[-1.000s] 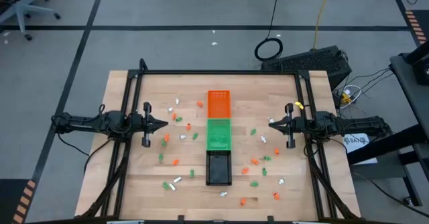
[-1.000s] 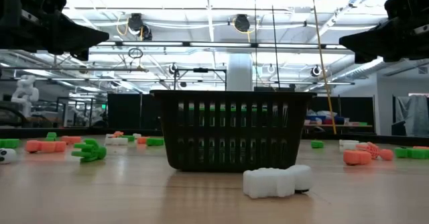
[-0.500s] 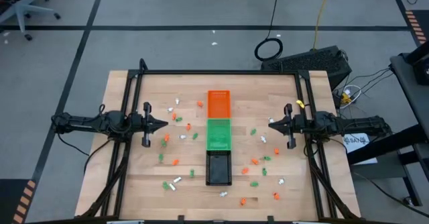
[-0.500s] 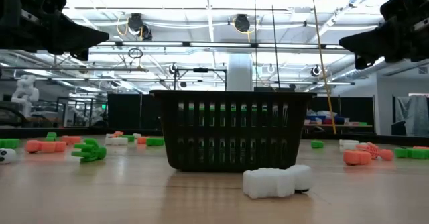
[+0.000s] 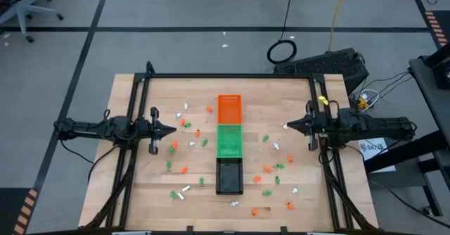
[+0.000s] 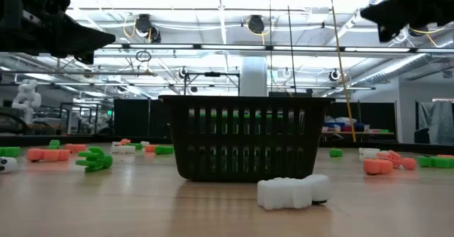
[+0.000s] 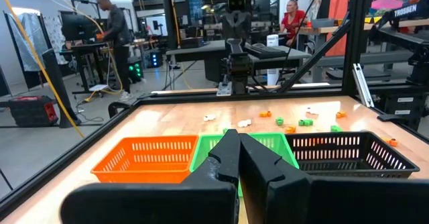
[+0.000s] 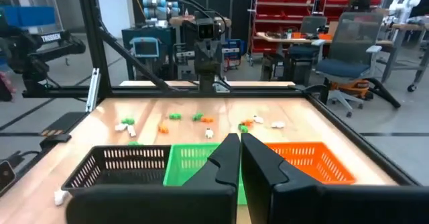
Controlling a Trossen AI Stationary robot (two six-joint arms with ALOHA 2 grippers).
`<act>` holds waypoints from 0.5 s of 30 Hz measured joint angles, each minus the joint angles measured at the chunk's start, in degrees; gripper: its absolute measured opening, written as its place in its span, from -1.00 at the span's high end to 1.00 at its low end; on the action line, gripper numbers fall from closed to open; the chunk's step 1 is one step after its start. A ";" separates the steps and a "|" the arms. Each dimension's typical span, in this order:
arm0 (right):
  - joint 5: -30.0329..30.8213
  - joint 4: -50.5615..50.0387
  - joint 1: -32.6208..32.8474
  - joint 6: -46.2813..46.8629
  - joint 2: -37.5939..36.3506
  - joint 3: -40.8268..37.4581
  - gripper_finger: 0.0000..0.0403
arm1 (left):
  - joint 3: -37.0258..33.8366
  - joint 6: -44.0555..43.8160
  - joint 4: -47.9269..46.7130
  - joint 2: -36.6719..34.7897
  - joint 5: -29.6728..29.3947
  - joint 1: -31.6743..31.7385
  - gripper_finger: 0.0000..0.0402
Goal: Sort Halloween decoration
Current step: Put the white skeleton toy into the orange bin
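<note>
Down the middle of the wooden worktop [image 5: 140, 186] stand 3 small trays end to end: the orange tray [image 5: 229, 109] at the far side, the green tray [image 5: 229, 141] in the middle and the black tray [image 5: 229, 176] nearest the front edge. The Halloween decoration [image 5: 188, 145] lies scattered on the bare wood to both sides of the trays, tiny orange, green and white pieces, with 1 white piece [image 6: 292, 192] just in front of the black tray. The left pincer [image 5: 171, 130] hangs clenched and empty above the worktop's left side, pointing toward the trays. The right pincer [image 5: 287, 126] hangs likewise clenched and empty above the right side, facing it.
</note>
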 joint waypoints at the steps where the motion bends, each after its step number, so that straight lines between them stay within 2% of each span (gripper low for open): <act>1: 0.00 -1.31 0.00 -0.01 0.78 1.66 1.00 | 0.00 -0.01 0.00 -0.01 0.00 0.00 0.96; 15: 0.06 -17.96 0.00 1.72 14.96 27.40 1.00 | 0.00 -0.02 0.17 0.00 -0.02 0.00 0.96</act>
